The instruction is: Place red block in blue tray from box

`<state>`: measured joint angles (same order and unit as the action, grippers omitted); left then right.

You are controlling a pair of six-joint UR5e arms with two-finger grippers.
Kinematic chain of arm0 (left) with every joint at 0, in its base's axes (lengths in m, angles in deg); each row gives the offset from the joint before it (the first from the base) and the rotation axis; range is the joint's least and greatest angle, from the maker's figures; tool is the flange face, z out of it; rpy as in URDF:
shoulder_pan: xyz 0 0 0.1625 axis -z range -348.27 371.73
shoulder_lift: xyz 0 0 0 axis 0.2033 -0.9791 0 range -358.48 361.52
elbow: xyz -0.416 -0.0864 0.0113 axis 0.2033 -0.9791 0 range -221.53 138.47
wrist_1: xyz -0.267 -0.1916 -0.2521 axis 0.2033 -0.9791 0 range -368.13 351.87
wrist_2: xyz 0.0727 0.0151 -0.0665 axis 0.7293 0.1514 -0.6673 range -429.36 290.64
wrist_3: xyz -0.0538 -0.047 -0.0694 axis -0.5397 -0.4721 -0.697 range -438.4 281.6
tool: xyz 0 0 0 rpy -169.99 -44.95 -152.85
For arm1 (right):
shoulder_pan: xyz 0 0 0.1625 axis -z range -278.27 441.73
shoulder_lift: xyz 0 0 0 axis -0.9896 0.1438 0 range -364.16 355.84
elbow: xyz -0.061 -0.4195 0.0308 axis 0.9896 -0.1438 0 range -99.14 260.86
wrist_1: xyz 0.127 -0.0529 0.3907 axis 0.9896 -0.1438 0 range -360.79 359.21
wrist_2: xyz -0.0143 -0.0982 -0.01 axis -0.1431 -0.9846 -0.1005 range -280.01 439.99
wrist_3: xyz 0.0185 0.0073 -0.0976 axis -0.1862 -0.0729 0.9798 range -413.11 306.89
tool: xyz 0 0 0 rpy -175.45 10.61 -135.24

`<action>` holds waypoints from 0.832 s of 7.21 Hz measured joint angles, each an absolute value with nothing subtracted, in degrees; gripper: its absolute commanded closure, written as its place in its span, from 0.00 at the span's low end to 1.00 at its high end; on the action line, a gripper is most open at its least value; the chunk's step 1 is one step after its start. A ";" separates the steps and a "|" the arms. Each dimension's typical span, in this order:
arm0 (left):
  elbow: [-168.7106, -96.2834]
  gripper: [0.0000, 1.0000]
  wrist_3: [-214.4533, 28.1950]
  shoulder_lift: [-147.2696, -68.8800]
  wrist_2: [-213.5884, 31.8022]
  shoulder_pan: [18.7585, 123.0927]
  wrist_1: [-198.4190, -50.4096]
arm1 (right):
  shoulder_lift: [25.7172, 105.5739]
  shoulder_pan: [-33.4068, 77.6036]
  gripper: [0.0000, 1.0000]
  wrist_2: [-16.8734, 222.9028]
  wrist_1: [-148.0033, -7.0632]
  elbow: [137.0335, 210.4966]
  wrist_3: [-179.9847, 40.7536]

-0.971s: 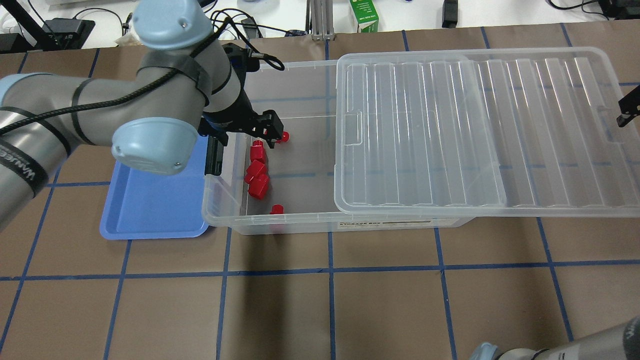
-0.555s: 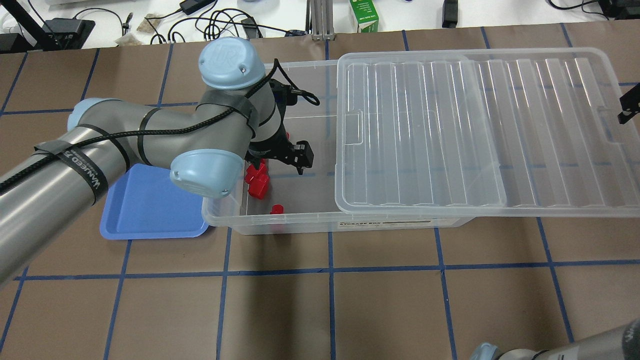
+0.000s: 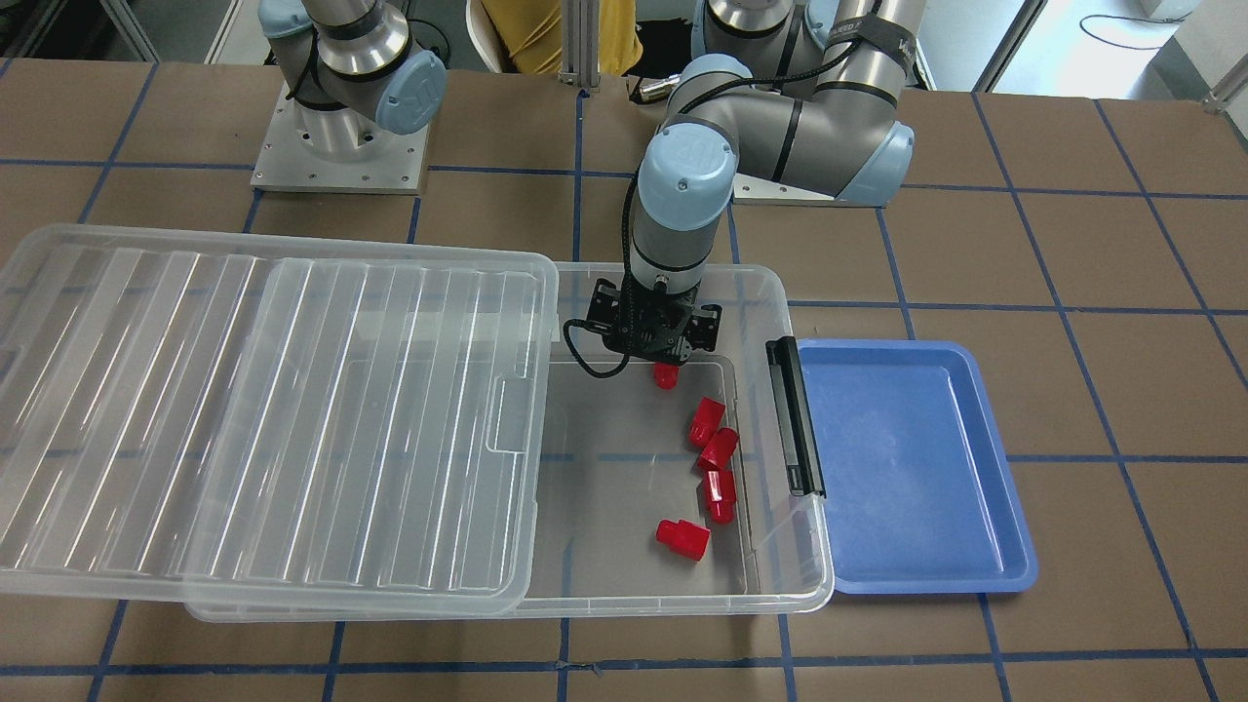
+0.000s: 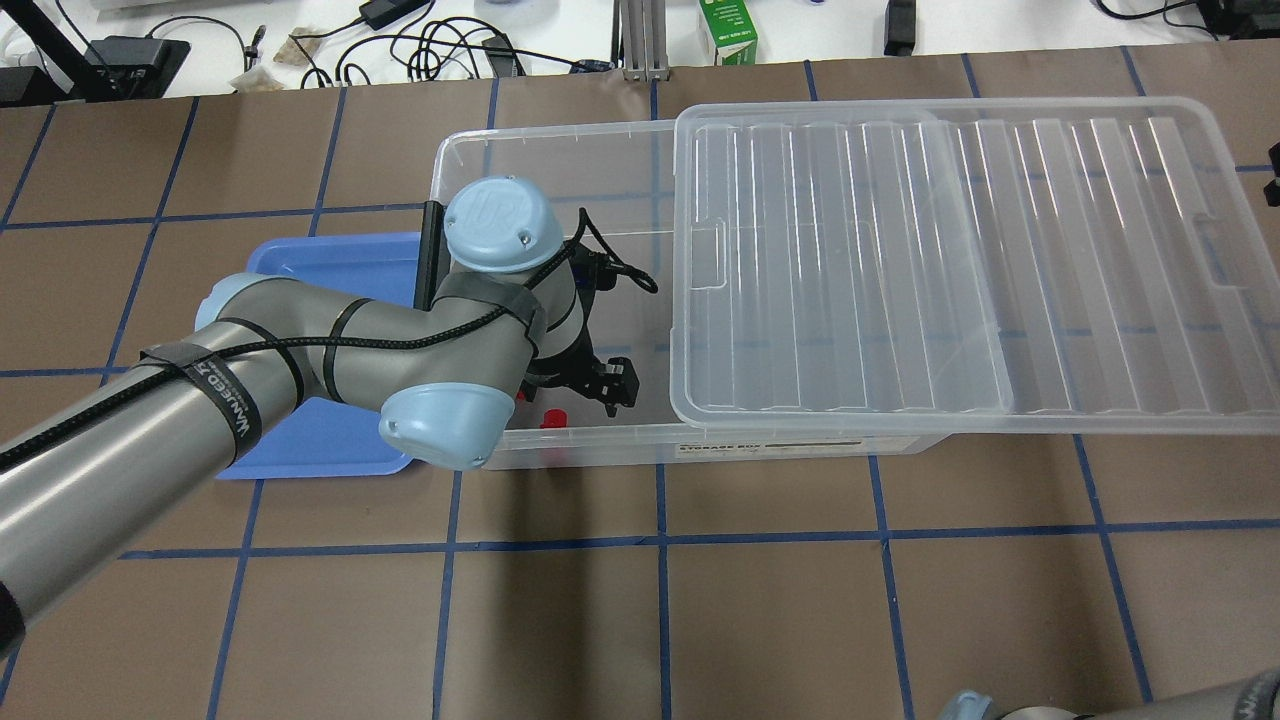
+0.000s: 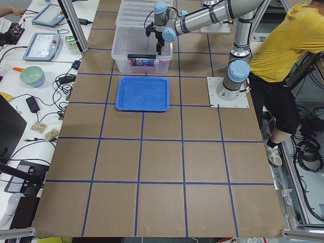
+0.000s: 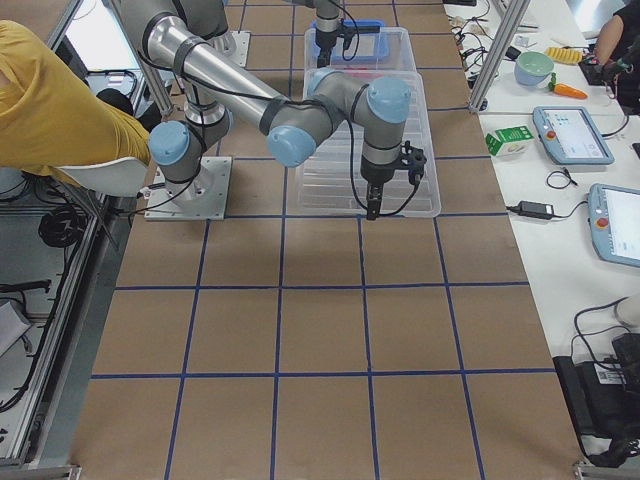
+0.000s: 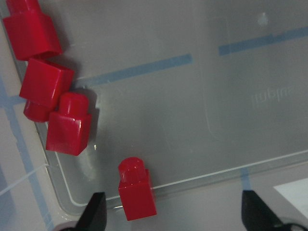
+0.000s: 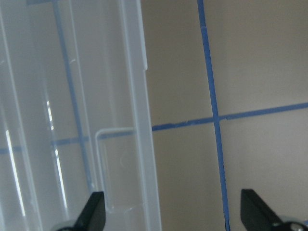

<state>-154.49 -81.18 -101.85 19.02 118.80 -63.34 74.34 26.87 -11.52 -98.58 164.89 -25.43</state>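
Several red blocks lie at the open end of the clear box [image 3: 780, 292]. One red block [image 3: 666, 375] lies alone by the wall nearest the robot; it also shows in the overhead view [image 4: 553, 418] and the left wrist view [image 7: 137, 195]. My left gripper [image 3: 668, 361] hangs open just above it, and in the left wrist view [image 7: 173, 214] the block sits between the fingers, closer to one finger [image 7: 96, 211]. The blue tray [image 3: 907, 468] lies empty beside the box's latch end. My right gripper [image 8: 175, 214] is open and empty over the lid's far edge.
The ribbed clear lid [image 3: 263, 409] is slid aside and covers most of the box. A black latch [image 3: 795, 419] stands between the box and the tray. Three more blocks [image 7: 45, 89] cluster by the latch-end wall. An operator in yellow [image 5: 293, 45] sits by the robot base.
My left arm has swung across the open end of the box, from the far block to above the lone block by the wall nearest the robot. The gripper stays open.
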 measured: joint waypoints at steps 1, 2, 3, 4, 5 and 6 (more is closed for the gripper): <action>-155.97 0.00 -81.25 -102.29 19.01 118.65 -61.46 | 75.09 26.51 0.00 -11.41 -90.91 159.98 -25.50; -156.77 0.00 -82.34 -102.66 19.02 118.21 -60.77 | 76.43 26.15 0.00 -10.85 -83.65 155.44 -25.82; -157.40 0.00 -83.66 -103.13 18.97 117.13 -60.53 | 77.82 25.22 0.00 -10.10 -78.81 152.53 -27.21; -157.89 0.00 -84.63 -103.81 18.90 116.08 -60.26 | 78.62 22.69 0.00 -9.75 -76.52 151.34 -29.77; -158.33 0.00 -85.91 -104.59 18.84 115.63 -60.07 | 79.06 18.46 0.00 -9.58 -75.71 151.13 -34.22; -158.75 0.00 -87.88 -105.17 18.79 115.63 -59.92 | 79.41 13.25 0.00 -9.60 -75.47 151.44 -40.75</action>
